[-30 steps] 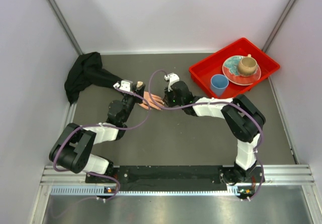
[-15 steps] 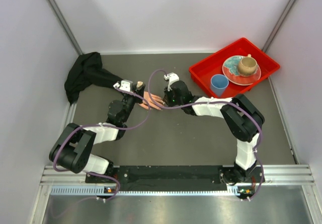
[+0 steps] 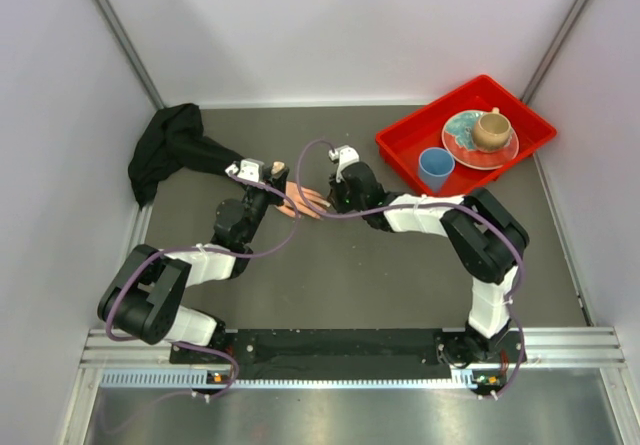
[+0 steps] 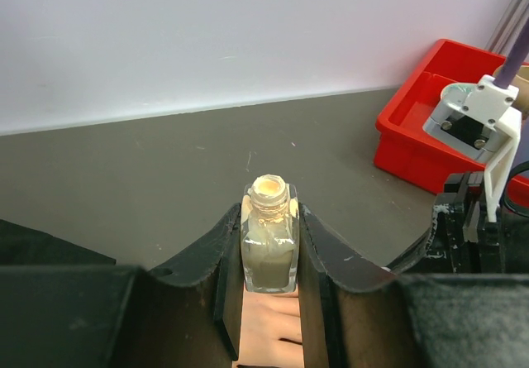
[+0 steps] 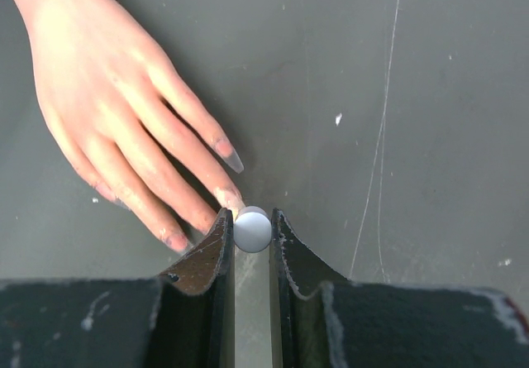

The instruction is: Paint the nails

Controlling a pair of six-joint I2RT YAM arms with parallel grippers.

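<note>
Left gripper [image 4: 269,219] clamps the open bottle [image 4: 269,256] upright, likely against spilling. Right gripper [image 5: 250,217] pinches the white cap [image 5: 252,230] beside the nails [image 5: 234,162], presumably brushing.

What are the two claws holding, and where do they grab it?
Left claw: the open bottle, pinched by its glass sides. Right claw: the white cap, pinched by its sides.

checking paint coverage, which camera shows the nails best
The right wrist view: the nails sit close up, just ahead of the white cap in the right gripper. The top view shows the mannequin hand tiny, nails unreadable. The left wrist view shows only a strip of skin below the bottle.
</note>
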